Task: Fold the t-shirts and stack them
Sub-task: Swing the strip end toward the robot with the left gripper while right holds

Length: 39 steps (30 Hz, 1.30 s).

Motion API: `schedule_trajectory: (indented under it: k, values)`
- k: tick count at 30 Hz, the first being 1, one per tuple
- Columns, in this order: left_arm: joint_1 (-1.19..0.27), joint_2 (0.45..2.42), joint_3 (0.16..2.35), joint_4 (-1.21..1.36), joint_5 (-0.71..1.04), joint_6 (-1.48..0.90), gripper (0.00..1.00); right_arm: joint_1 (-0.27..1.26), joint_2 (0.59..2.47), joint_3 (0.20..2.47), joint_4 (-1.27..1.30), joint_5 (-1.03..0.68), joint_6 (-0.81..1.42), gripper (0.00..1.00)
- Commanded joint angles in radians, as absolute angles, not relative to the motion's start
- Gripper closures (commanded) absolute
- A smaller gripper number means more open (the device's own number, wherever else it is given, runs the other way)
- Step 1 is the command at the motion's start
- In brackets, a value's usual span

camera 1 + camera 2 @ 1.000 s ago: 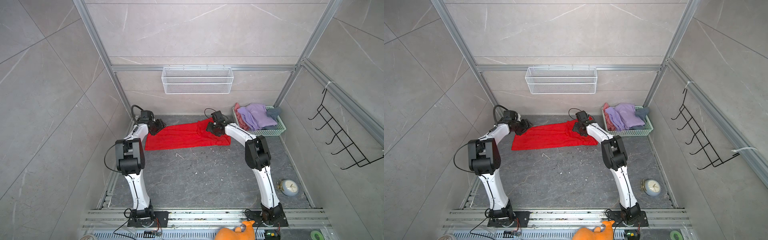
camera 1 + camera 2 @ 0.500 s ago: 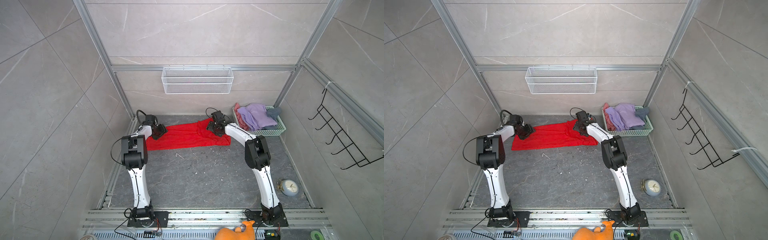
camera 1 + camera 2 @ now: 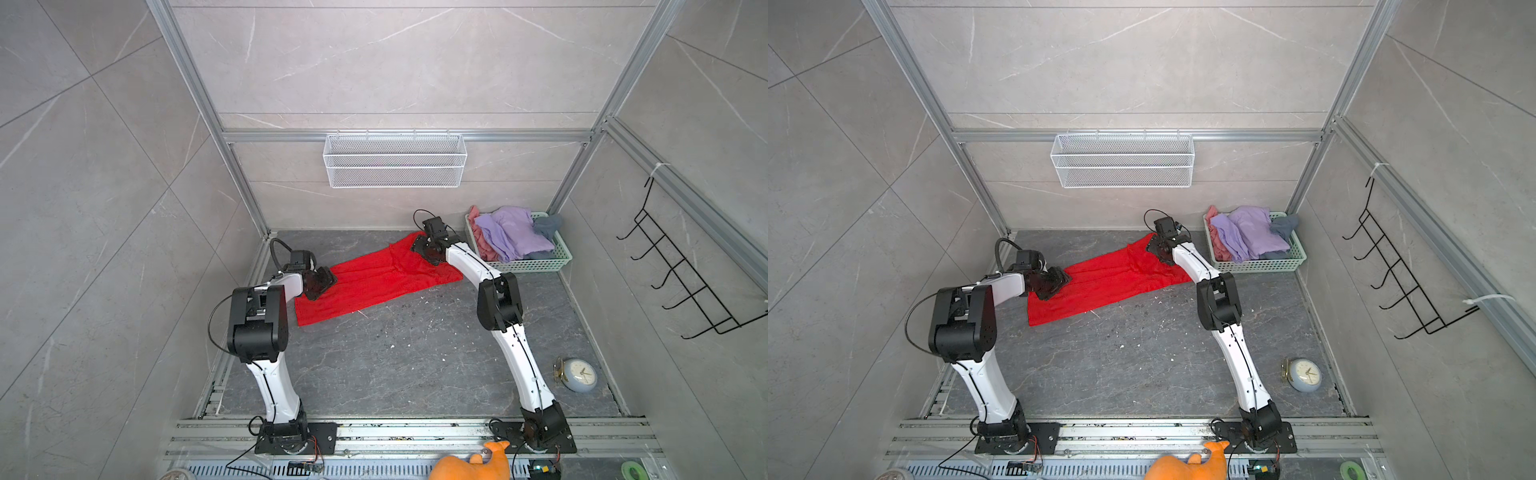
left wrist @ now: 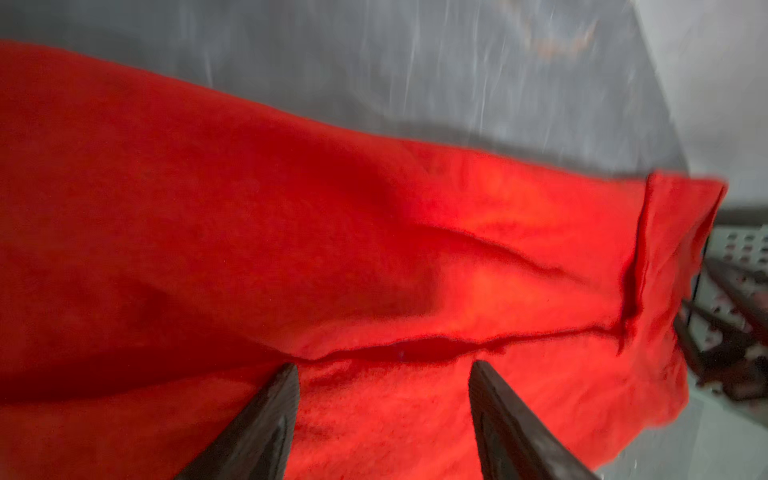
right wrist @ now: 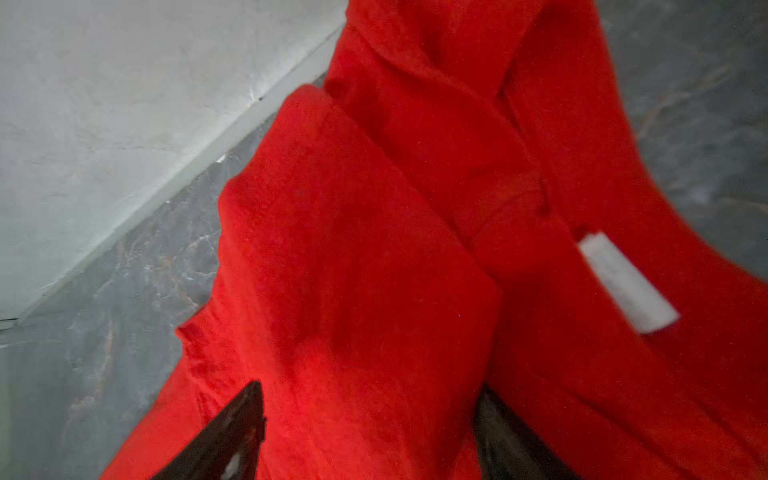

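While the left gripper [image 4: 382, 365] and right gripper [image 5: 370, 386] hang spread over the red t-shirt [image 3: 374, 278], we should pinch both layers. Then we lift evenly.

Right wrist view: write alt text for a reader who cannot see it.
A red shirt fills the frame, a thick fold lying between the open gripper's dark fingers. A white label shows on the cloth; grey floor and pale wall lie beyond.

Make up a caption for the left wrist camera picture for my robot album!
Left gripper, jaws open, low over a crease in the red t-shirt lying on the grey surface.
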State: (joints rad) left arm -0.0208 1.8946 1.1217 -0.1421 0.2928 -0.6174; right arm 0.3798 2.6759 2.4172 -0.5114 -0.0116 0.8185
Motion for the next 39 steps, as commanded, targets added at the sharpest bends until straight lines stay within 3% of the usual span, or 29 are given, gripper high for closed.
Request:
schedule_trajectory:
  k: [1,7,13,16,21,26,33,34,36,39]
  values:
    - [-0.137,1.872,0.934,-0.285,0.319,-0.718,0.32,0.378,2.792,2.5,-0.478,-0.121,0.852,0.22]
    - [-0.429,1.704,0.698,-0.3,0.34,-0.869,0.32,0.368,2.975,2.773,-0.328,-0.282,0.884,0.22]
    - [-0.611,1.548,0.752,-0.408,0.347,-0.939,0.31,0.362,2.979,2.75,-0.077,-0.389,0.934,0.22]
    - [-0.616,1.484,0.808,-0.434,0.364,-0.929,0.31,0.358,2.947,2.744,-0.037,-0.426,0.923,0.22]
    - [-0.614,1.496,0.991,-0.59,0.242,-0.75,0.29,0.353,2.848,2.688,-0.103,-0.475,0.839,0.24]
    - [-0.611,1.652,1.187,-0.676,0.119,-0.522,0.29,0.359,2.66,2.433,-0.21,-0.383,0.737,0.23]
    - [-0.566,1.888,1.372,-0.618,0.122,-0.398,0.29,0.384,2.519,2.234,-0.352,-0.214,0.646,0.2]
    - [-0.556,1.909,1.381,-0.6,0.142,-0.396,0.29,0.388,2.516,2.219,-0.361,-0.2,0.646,0.18]
    - [-0.542,1.936,1.384,-0.569,0.165,-0.399,0.29,0.392,2.522,2.213,-0.385,-0.181,0.652,0.0]
    - [-0.536,1.95,1.367,-0.535,0.177,-0.411,0.29,0.398,2.537,2.209,-0.388,-0.178,0.659,0.0]
